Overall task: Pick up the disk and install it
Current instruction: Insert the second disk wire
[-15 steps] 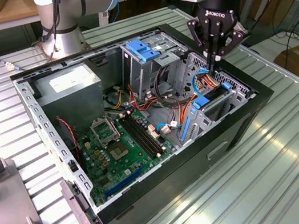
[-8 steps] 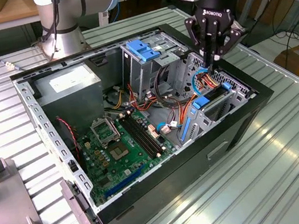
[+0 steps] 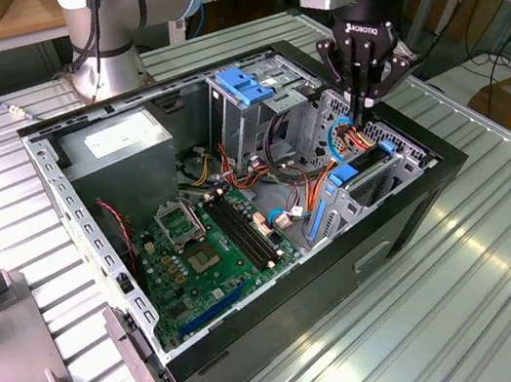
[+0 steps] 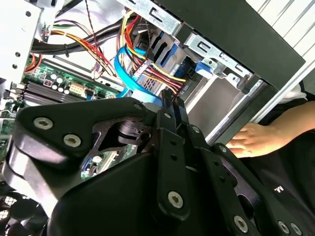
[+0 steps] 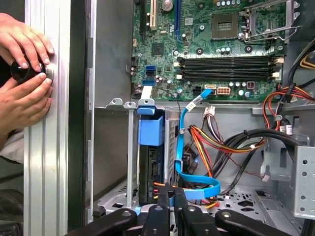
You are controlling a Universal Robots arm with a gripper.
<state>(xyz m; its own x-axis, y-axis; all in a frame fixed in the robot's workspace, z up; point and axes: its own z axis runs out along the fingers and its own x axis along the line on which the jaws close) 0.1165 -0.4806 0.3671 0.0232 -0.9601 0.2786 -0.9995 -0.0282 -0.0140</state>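
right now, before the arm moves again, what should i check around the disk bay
1. Fingers unloaded: not ok. The gripper has its fingers together with what seems to be a cable between them.
2. Disk seated: cannot tell. The disk stands in the bay; how deep it sits is hidden.
3. Cables clear: not ok. The blue cable loops right beside the fingertips.
4. People clear: not ok. A person's hands rest on the table rail beside the computer case.
5. Case open: ok.
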